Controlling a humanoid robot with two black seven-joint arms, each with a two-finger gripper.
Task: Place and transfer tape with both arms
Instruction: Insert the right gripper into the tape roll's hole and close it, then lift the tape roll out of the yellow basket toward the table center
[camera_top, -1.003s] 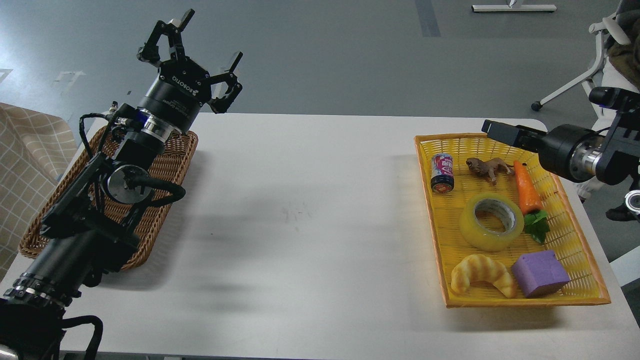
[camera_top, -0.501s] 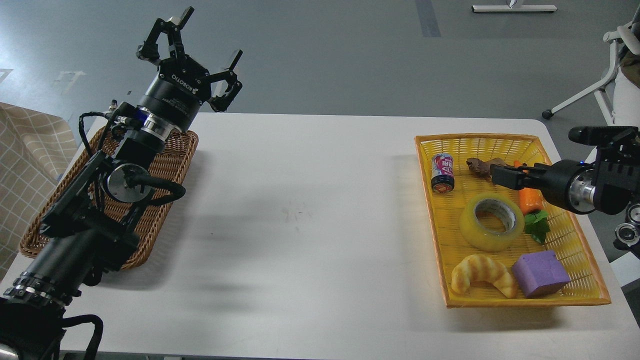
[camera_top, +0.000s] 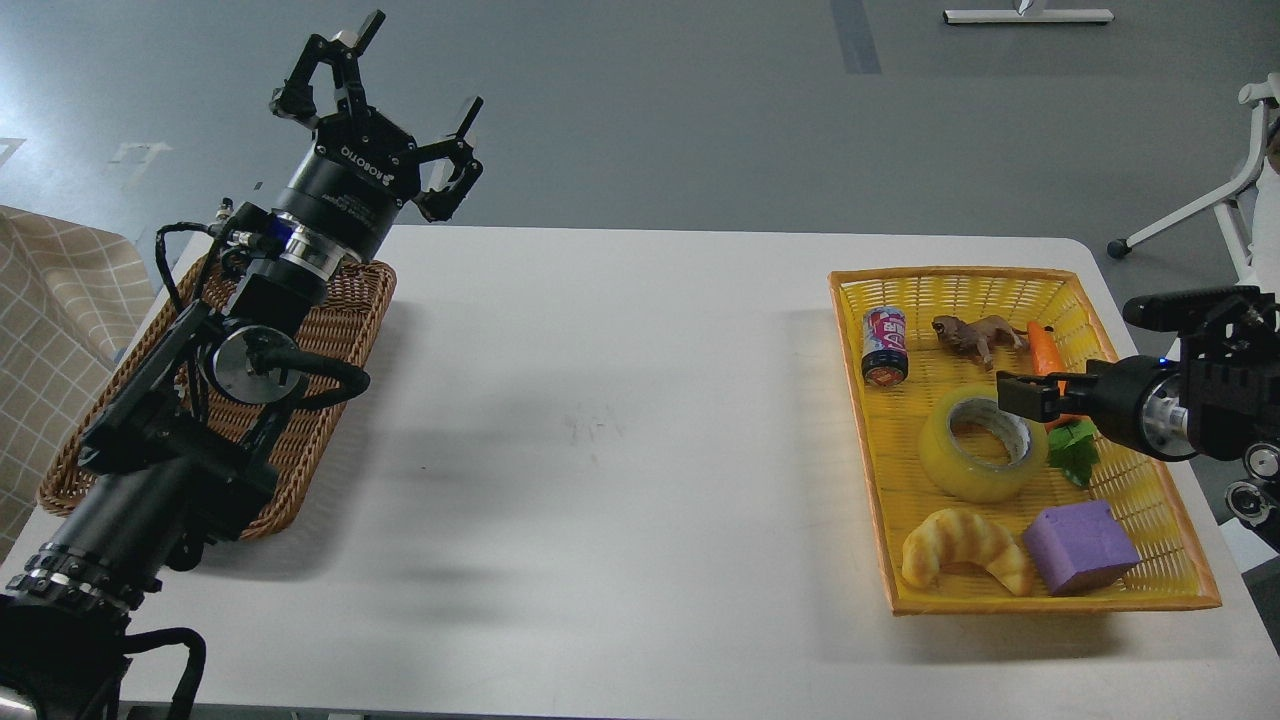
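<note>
The tape, a thick translucent yellow roll with a grey-white core, lies flat in the middle of the yellow basket at the right. My right gripper reaches in from the right edge and hovers just above the roll's upper right rim. It is seen edge-on, so I cannot tell its fingers apart. My left gripper is raised high over the far left table edge, above the wicker basket. Its fingers are spread and empty.
In the yellow basket lie a small can, a brown toy animal, a toy carrot with green leaves, a croissant toy and a purple block. A white table carries both baskets.
My right gripper has come down and towards me, from over the basket's far right corner to just above the tape. The left arm has barely moved.
</note>
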